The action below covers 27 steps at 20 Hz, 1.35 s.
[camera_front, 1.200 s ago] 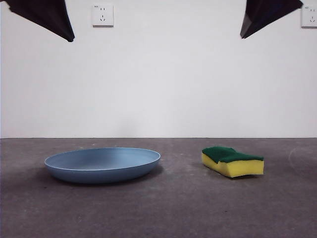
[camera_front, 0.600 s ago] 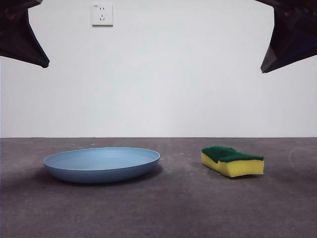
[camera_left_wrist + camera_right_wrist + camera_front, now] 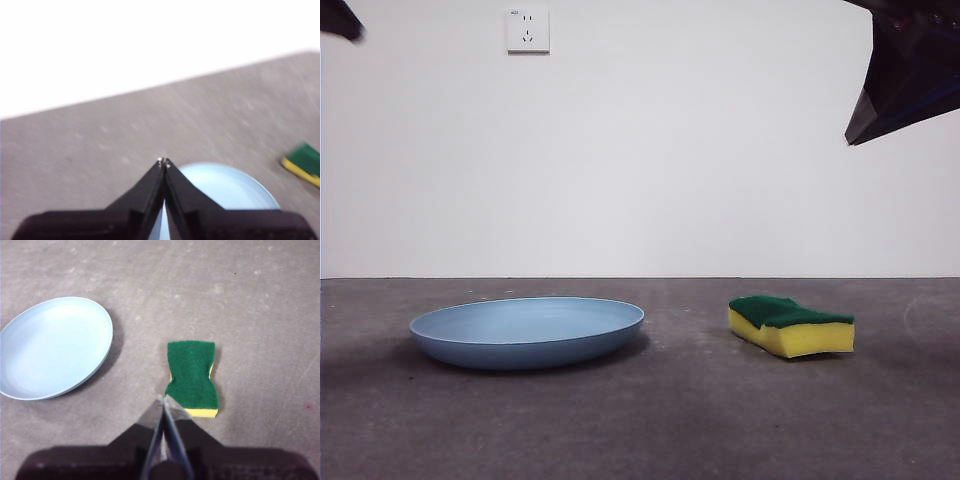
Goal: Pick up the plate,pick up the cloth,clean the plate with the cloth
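- Light-blue plate lies flat on the grey desk, same spot as half a second ago; the cloth, a yellow sponge with a green top, sits well apart beside it, also unmoved.
- Left gripper: dark shape in the front view has risen almost out of frame. Jaws clenched, holding nothing, high up, short of the plate and to its left.
- Right gripper: barely shifted in the front view; jaws pressed together, empty, hovering above the cloth's near end.
- Judgement: approach phase only. Neither pickup begun; both grippers must open before descending.
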Each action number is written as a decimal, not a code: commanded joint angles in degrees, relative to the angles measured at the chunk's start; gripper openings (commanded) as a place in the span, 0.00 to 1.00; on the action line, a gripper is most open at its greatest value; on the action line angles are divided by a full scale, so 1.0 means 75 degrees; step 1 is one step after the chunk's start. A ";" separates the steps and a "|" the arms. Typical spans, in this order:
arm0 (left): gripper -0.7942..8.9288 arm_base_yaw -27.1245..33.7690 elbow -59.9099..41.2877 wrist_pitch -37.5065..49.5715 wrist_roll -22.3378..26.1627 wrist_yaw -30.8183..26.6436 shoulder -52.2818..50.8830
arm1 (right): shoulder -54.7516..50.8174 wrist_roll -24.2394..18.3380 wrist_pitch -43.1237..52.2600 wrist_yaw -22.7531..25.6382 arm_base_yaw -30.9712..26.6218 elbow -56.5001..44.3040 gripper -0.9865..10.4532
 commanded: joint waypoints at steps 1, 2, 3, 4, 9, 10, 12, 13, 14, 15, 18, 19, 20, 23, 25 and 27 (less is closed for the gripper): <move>0.08 0.0571 -0.0863 0.0501 0.0137 0.0192 -0.0749 | -0.0006 0.0067 0.0041 0.0020 0.0003 -0.0035 0.09; 0.08 0.0880 -0.1291 0.0720 0.0125 0.0577 -0.1145 | -0.0006 0.0067 0.0044 0.0023 0.0003 -0.0035 0.09; 0.08 0.1125 -0.1652 0.0801 0.0122 0.0828 -0.1512 | -0.0006 0.0067 0.0041 0.0023 0.0003 -0.0035 0.09; 0.08 0.1329 -0.1970 0.0807 0.0119 0.0933 -0.1883 | -0.0006 0.0067 0.0041 0.0023 0.0003 -0.0035 0.09; 0.08 0.1985 -0.3177 0.0810 0.0073 0.0985 -0.3462 | -0.0006 0.0067 0.0041 0.0023 0.0003 -0.0035 0.09; 0.08 0.2049 -0.3346 0.0793 0.0032 0.0991 -0.3654 | -0.0006 0.0067 0.0044 0.0023 0.0003 -0.0035 0.09; 0.08 0.2171 -0.3558 0.0650 -0.0096 0.0988 -0.3885 | -0.0006 0.0067 0.0041 0.0023 0.0003 -0.0035 0.09; 0.08 0.2212 -0.3637 0.0600 -0.0096 0.0988 -0.3943 | -0.0006 0.0067 0.0041 0.0023 0.0003 -0.0035 0.09; 0.08 0.2244 -0.3722 0.0583 -0.0096 0.0991 -0.3981 | -0.0006 0.0067 0.0041 0.0023 0.0003 -0.0035 0.09; 0.08 0.2267 -0.3812 0.0571 -0.0102 0.0997 -0.4013 | -0.0006 0.0067 0.0041 0.0023 0.0003 -0.0035 0.09; 0.08 0.2285 -0.3990 0.0300 -0.0166 0.0997 -0.4144 | -0.0006 0.0067 0.0041 0.0023 0.0003 -0.0035 0.09; 0.08 0.2285 -0.4019 0.0166 -0.0219 0.0994 -0.4197 | -0.0006 0.0067 0.0044 0.0023 0.0003 -0.0035 0.09; 0.08 0.2285 -0.4022 -0.0050 -0.0271 0.0988 -0.4272 | -0.0006 0.0067 0.0041 0.0023 0.0003 -0.0035 0.09; 0.08 0.2285 -0.4022 -0.0481 -0.0323 0.0979 -0.4272 | -0.0006 0.0067 0.0041 0.0023 0.0003 -0.0035 0.09; 0.08 0.2282 -0.4022 -0.0478 -0.0344 0.0979 -0.4272 | -0.0006 0.0067 0.0041 0.0023 0.0003 -0.0035 0.09; 0.08 0.2282 -0.4022 -0.0478 -0.0344 0.0962 -0.4261 | -0.0006 0.0067 0.0041 0.0023 0.0003 -0.0035 0.09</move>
